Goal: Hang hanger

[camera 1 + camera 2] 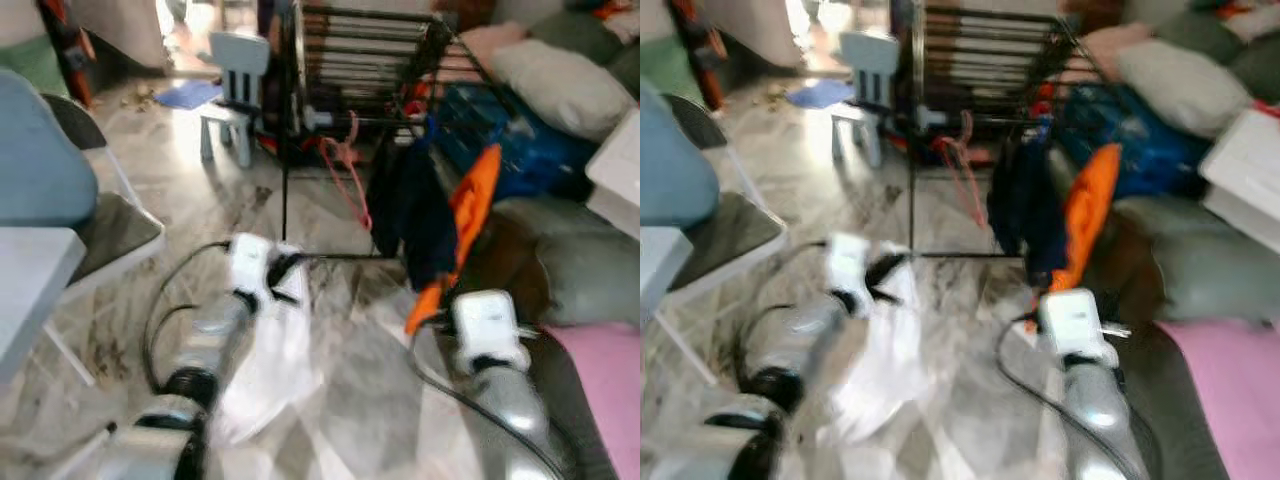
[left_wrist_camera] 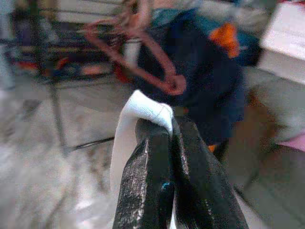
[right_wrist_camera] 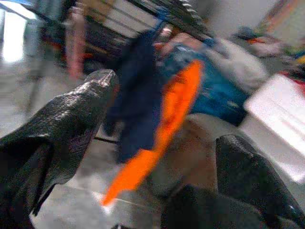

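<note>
left hand (image 2: pixel 167 143) pressed together, pinching white cloth (image 1: pixel 270 350) high above floor. right hand (image 3: pixel 162 143) spread, empty. pink hanger (image 1: pixel 345 175) on rack (image 1: pixel 360 60), beside navy garment (image 1: pixel 410 215).

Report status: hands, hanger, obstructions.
Left hand shut on white cloth. Right hand open, empty. Pink hanger on drying rack; dark garment beside it.
</note>
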Controlling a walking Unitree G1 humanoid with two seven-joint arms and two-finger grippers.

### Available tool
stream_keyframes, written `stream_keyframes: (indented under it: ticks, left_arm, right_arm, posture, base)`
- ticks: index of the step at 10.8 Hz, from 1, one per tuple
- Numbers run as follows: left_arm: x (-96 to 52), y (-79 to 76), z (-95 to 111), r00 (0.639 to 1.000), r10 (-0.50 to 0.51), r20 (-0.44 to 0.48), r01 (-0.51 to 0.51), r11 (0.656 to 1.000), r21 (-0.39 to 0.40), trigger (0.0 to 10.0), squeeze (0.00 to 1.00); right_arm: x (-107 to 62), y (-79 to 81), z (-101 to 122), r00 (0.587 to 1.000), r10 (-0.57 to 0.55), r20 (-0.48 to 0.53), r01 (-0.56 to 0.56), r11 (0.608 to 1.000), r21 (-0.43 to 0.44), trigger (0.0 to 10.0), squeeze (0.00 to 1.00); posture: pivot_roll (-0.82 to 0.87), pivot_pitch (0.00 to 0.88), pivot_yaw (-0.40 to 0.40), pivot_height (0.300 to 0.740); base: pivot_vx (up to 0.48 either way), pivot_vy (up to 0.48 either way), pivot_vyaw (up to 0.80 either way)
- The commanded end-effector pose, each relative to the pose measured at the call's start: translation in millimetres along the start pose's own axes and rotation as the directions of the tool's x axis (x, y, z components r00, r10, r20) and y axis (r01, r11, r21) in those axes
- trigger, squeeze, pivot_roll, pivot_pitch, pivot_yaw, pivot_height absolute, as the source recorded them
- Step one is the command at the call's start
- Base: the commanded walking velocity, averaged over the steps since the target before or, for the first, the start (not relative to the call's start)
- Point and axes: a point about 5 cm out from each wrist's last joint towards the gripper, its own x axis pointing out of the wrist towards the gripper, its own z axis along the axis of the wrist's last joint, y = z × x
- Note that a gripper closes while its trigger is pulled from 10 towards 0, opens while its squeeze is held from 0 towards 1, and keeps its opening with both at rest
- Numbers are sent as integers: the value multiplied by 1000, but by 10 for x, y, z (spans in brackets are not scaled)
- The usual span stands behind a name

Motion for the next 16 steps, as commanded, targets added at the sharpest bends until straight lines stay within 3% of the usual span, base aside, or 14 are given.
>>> stream_keyframes:
  ticks: [1,9,13,16]
  left_arm:
    - [72,-91,68,999,-27,24,27,1000,0,10000,0]
    - [91,2,118,1000,7,-4,-7,998,65,10000,0]
    - [94,34,97,998,42,-37,-37,990,135,10000,0]
    - [72,39,67,999,39,-29,-35,992,120,10000,0]
  right_arm:
    - [11,-81,22,1000,-18,7,18,1000,-15,10000,0]
    - [36,-113,-47,998,-57,5,57,998,11,10000,0]
    - [132,-242,-56,995,-92,26,92,996,5,10000,0]
    - [241,-223,-4,997,-57,49,57,998,-12,10000,0]
  posture:
    - [59,0,-72,740]
    - [83,0,-25,740]
    - [131,0,-4,740]
    - [132,0,-15,740]
  base:
    - [364,311,0]
    - [313,360,-132]
    - [0,0,0]
    - [0,0,-410]
